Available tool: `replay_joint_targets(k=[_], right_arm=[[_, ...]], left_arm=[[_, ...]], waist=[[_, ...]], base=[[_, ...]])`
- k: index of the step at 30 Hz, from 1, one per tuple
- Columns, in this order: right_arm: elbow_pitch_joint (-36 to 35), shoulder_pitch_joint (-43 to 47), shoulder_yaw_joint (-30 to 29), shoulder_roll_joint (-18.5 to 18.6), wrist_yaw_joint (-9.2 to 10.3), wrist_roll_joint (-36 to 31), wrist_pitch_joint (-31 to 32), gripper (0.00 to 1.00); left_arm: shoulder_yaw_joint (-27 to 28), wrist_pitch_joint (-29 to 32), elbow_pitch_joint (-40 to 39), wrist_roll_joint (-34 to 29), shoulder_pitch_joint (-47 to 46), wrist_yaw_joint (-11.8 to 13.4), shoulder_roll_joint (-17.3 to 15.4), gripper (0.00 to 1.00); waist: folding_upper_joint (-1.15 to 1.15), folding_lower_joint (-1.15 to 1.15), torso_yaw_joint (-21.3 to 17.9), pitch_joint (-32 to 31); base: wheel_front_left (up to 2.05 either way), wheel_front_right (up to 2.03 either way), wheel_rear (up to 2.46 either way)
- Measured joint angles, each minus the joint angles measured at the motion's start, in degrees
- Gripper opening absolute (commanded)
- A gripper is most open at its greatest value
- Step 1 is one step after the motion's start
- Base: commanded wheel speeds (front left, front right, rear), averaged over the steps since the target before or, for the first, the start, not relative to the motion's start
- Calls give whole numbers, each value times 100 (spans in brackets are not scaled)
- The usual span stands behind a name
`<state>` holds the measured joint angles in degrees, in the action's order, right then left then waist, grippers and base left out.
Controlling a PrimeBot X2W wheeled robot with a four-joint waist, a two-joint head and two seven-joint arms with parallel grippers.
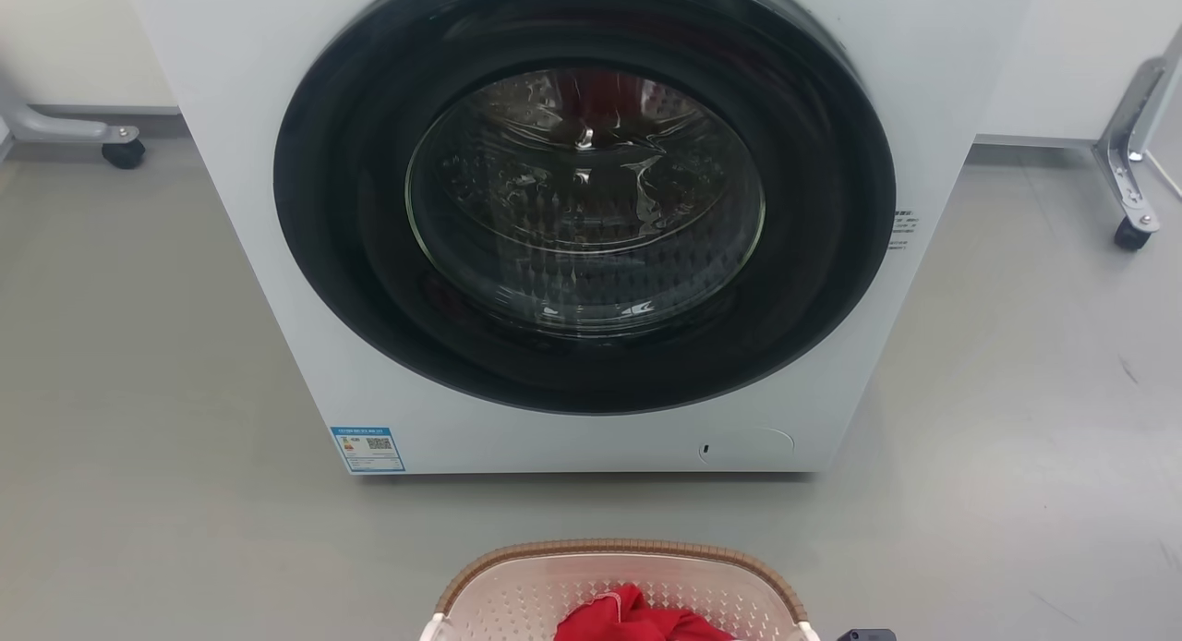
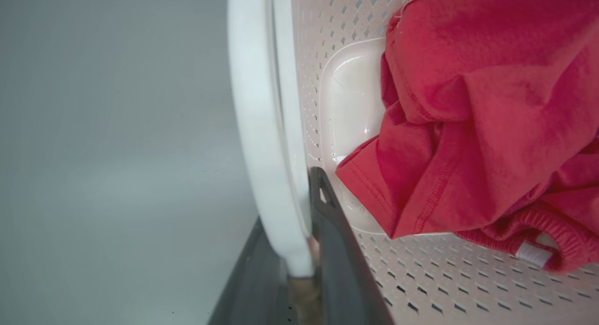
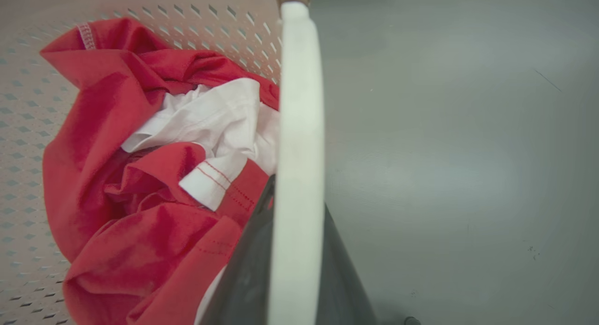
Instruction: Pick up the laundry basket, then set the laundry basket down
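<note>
Left claw (image 2: 291, 212) is clenched on the left handle (image 2: 255, 105) of the laundry basket (image 1: 517, 604), and right claw (image 3: 297, 198) on its right handle (image 3: 299, 105). The basket, holding red clothes (image 3: 117, 222), sits near centre. Its far rim is apart from the washing machine (image 1: 231, 114), with bare floor (image 1: 138, 392) between and on both sides.

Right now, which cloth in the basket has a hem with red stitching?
The white cloth, half wrapped in the folds of the red cloth; two red stitch lines cross its pale hem.
</note>
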<state>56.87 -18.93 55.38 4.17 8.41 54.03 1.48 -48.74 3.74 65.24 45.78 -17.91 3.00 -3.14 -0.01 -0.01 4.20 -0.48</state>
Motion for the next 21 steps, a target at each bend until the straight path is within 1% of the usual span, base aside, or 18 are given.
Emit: replay_joint_targets(k=[12,21], right_arm=[[-37,12,169,22,1,175,31,0],[86,-21,296,-12,0,353,30,0]], left_arm=[[-67,65,59,66,-1,-8,-5,0],[-92,63,279,99,-24,-159,43,0]], waist=[[1,1,-2,-80],[1,1,6,-81]], base=[[0,0,0],[0,0,0]])
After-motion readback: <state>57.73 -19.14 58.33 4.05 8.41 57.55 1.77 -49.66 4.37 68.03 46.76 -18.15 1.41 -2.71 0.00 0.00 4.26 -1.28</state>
